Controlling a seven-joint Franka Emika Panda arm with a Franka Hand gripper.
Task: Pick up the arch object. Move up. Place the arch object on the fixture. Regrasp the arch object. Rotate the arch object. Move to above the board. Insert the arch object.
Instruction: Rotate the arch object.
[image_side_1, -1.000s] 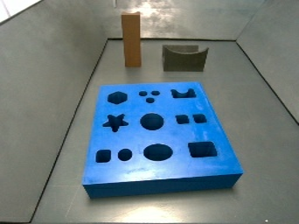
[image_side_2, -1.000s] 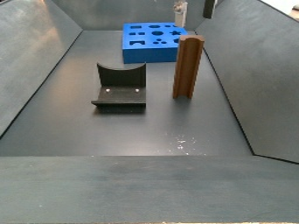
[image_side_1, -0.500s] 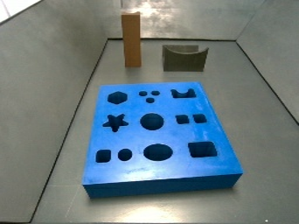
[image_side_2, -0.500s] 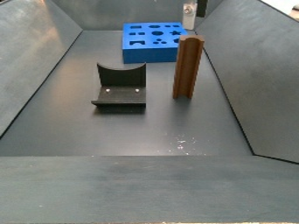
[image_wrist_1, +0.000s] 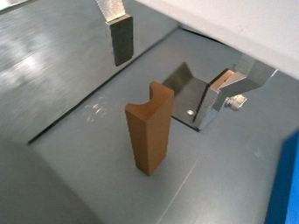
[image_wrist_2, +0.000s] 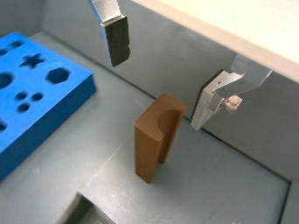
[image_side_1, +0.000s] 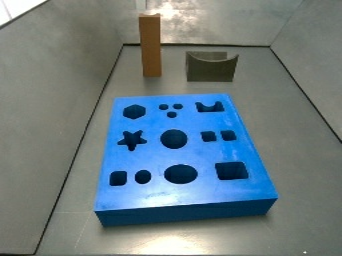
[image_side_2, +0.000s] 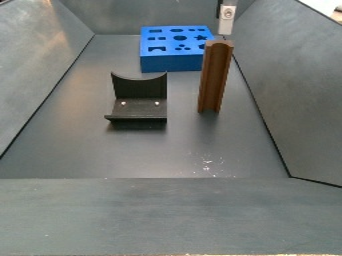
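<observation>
The arch object (image_side_1: 151, 44) stands upright on its end on the grey floor, notch at the top, untouched. In a side view it sits at about ten o'clock from the fixture (image_side_1: 210, 66), near it but apart, and beyond the far edge of the board (image_side_1: 187, 200).

The gripper (image_wrist_2: 172, 74) hangs above the arch object with its fingers spread wide and nothing between them; both wrist views show one dark pad (image_wrist_1: 121, 41) off to one side of the bar and the other silver finger (image_wrist_1: 223, 90) off to the other. In a side view only a sliver of the gripper (image_side_2: 226, 14) shows at the top, up at twelve o'clock over the bar.

The step in hand looks like the pick-up, barely begun. To do it well, I'd say centre the fingers over the bar's top, come straight down so neither pad clips the notched end, and close on the broad flat face and the grooved face opposite. A tall thin bar like this would likely topple from a sideways nudge.
</observation>
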